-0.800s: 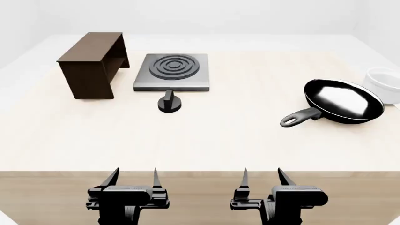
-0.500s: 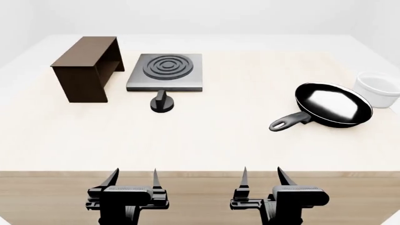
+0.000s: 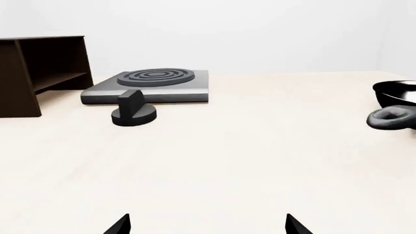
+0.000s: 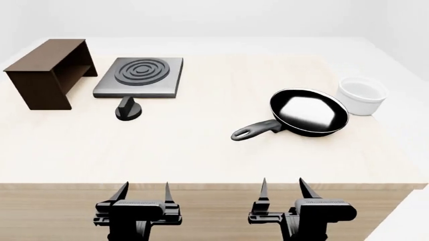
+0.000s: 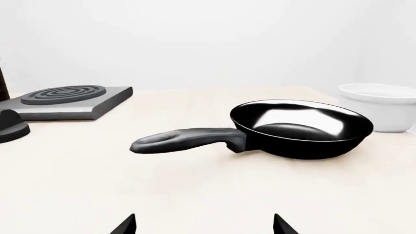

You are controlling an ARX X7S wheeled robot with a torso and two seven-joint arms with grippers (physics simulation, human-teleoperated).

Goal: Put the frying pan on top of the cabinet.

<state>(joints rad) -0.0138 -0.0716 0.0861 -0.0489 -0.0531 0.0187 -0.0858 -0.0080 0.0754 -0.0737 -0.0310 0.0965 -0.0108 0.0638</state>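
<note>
Down at the near edge of the bench [image 4: 201, 150], the left pincer [image 4: 142, 193] and the right pincer [image 4: 282, 192] both hang with their fingers spread apart and nothing between them, short of every object on the surface. In the right wrist view only the two dark fingertips [image 5: 124, 225] show at the frame edge, likewise released, and the left wrist view shows its own pair of tips [image 3: 120, 225] the same way. Beyond the right pincer lies the frying pan [image 4: 305, 112], flat on the bench on the robot's right side, its glossy black inside catching a bright reflection; its dark grey handle [image 4: 256, 130] points back toward the robot and toward the left. Just past the pan, on its far right, stands a white round bowl [image 4: 362, 94], near the pan but, from the head view, not clearly touching it. Farther out on the left side, a small black knob [image 4: 128, 109] sits just in front of a flat grey stove plate [image 4: 138, 76] with concentric rings. Beside the plate, at the far left, stands the cabinet [image 4: 45, 72], dark brown, upright, with its flat top bare and an inner shelf visible in its open side, well apart from the pan.
</note>
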